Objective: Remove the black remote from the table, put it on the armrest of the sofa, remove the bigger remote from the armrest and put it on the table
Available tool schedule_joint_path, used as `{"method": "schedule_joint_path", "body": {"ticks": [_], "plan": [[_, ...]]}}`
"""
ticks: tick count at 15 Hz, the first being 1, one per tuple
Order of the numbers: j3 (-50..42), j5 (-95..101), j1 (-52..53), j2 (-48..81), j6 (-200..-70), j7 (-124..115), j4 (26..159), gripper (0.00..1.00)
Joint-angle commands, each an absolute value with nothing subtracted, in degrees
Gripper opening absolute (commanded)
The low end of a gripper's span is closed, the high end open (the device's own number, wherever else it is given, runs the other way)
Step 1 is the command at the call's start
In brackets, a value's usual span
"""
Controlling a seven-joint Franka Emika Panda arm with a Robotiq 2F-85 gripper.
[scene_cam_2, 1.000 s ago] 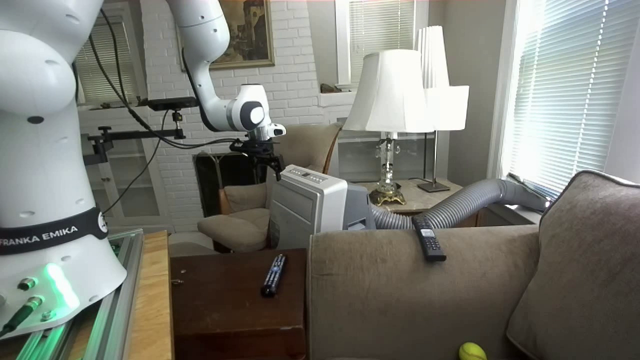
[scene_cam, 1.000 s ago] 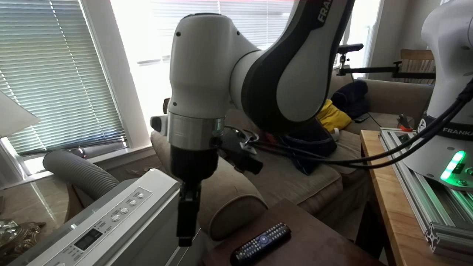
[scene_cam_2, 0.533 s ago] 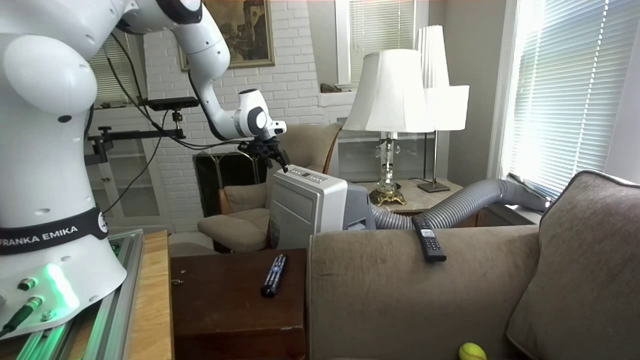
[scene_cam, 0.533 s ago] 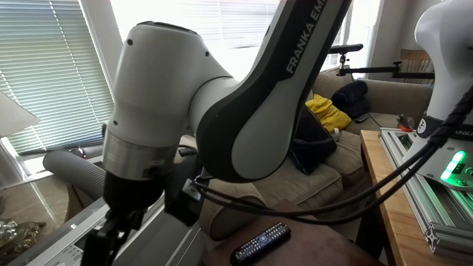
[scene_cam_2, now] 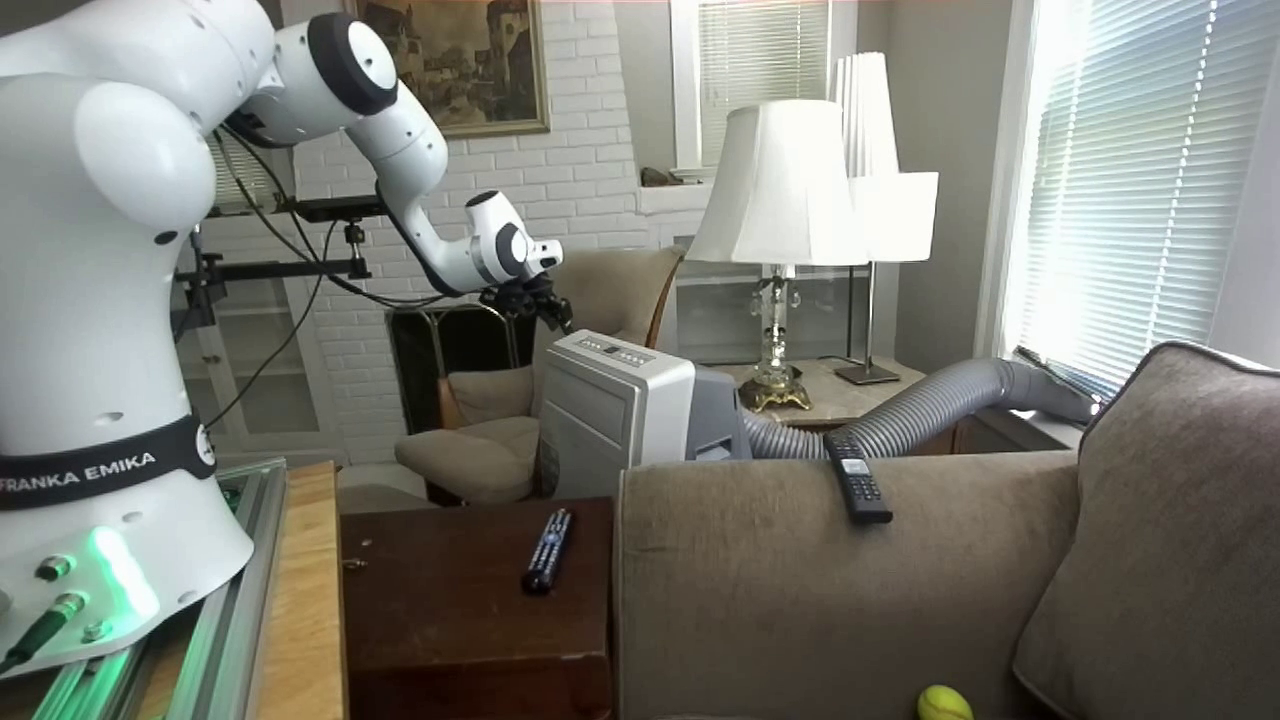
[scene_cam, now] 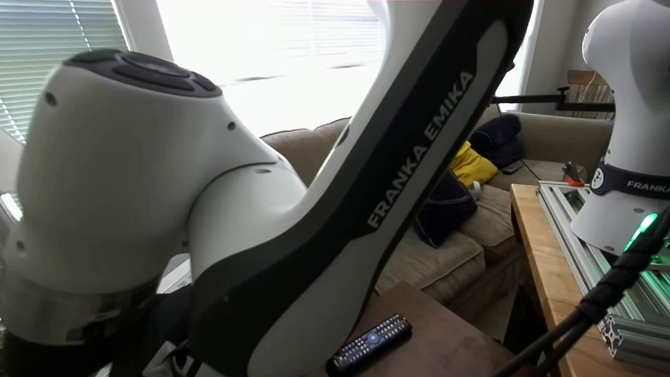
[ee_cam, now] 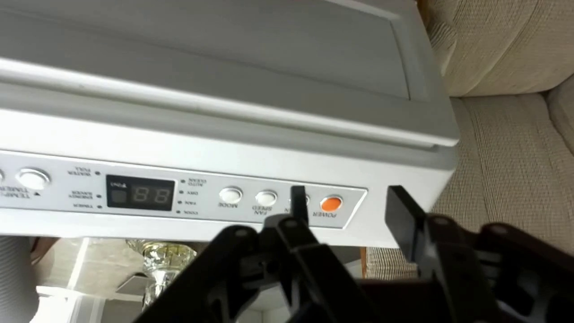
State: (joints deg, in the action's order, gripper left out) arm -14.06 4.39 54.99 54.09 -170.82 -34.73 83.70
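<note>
The claw (ee_cam: 347,204) has its jaws parted partway, nothing held, over the control panel (ee_cam: 210,198) of a portable air conditioner (scene_cam_2: 612,425); contact with it cannot be determined. Wrist view, from the claw: digital display (ee_cam: 140,194) at 9 o'clock, crystal lamp base (ee_cam: 161,267) between 8 and 9, beige armchair upholstery (ee_cam: 502,128) at 2. In an exterior view, same datum: bigger remote (scene_cam_2: 548,552) on the table (scene_cam_2: 450,600) at 6; black remote (scene_cam_2: 860,485) resting atop the sofa armrest (scene_cam_2: 735,530) at 4; exhaust hose (scene_cam_2: 890,405) between 3 and 4; white lampshade (scene_cam_2: 772,190) at 2. Obstruction noted: the air conditioner stands between claw and sofa armrest.
</note>
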Motion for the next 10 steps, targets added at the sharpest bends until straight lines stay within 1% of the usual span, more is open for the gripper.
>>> {"method": "schedule_joint_path", "body": {"ticks": [1, 3, 4, 10], "plan": [[-18.6, 2.1, 57.1, 62.8, -170.1, -38.1, 70.6, 0.19], [-20.5, 2.3, 57.6, 66.0, -168.8, -39.7, 65.3, 0.05], [-21.1, 2.5, 57.5, 67.6, -168.2, -40.3, 63.1, 0.01], [-25.3, 4.0, 57.9, 77.5, -163.8, -47.0, 49.9, 0.00]]}}
